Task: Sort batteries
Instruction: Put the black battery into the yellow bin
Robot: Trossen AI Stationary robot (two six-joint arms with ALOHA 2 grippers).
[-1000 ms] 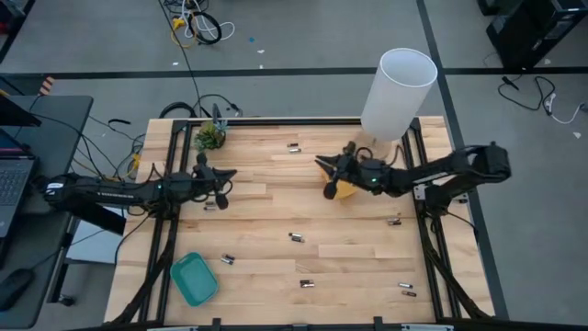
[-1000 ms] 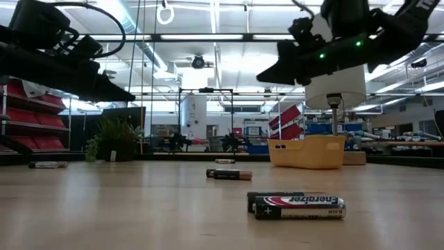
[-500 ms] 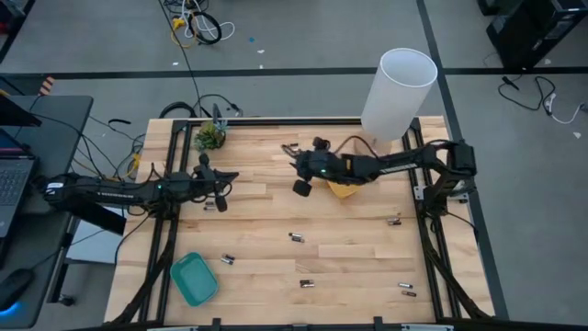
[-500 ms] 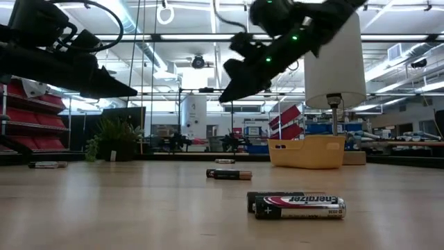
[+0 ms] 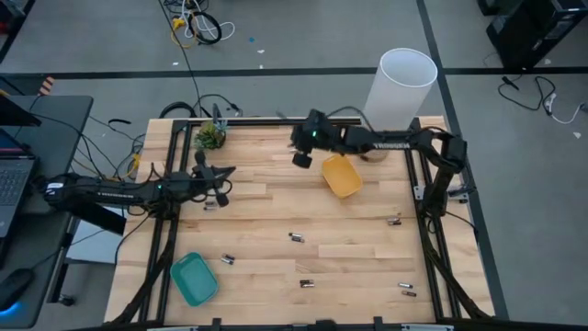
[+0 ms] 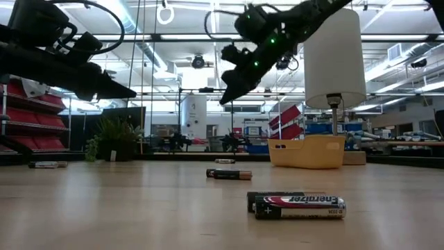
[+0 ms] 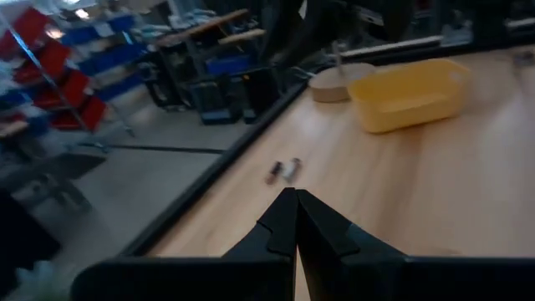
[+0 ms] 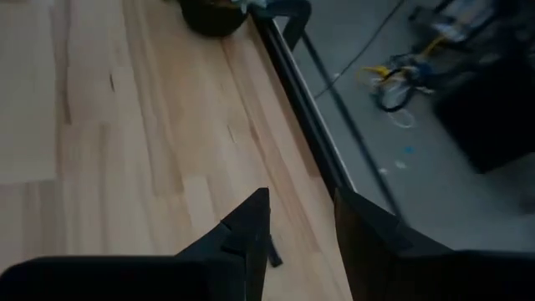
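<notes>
Several small batteries lie scattered on the wooden table: one (image 5: 296, 237) mid-table, others (image 5: 308, 284) (image 5: 405, 288) toward the near edge, one (image 5: 209, 207) close to the left arm. The yellow tray (image 5: 341, 175) sits toward the far right, the teal tray (image 5: 194, 278) near-left. My right gripper (image 5: 299, 156) reaches to the far edge, open and raised above the table (image 6: 229, 94). Its wrist view (image 8: 299, 201) looks down on bare wood and the table's edge rail. My left gripper (image 5: 220, 175) hovers shut over the left side (image 7: 292, 219), with a battery pair (image 7: 284, 170) ahead of it.
A tall white cylinder (image 5: 400, 92) stands at the far right corner behind the yellow tray. A small potted plant (image 5: 209, 136) sits at the far left corner. Two batteries (image 6: 296, 205) lie close to the low camera. Bare wood stretches across the table's middle.
My right gripper has swung from above the yellow tray toward the table's left and far edge, uncovering the tray. My left arm has kept still.
</notes>
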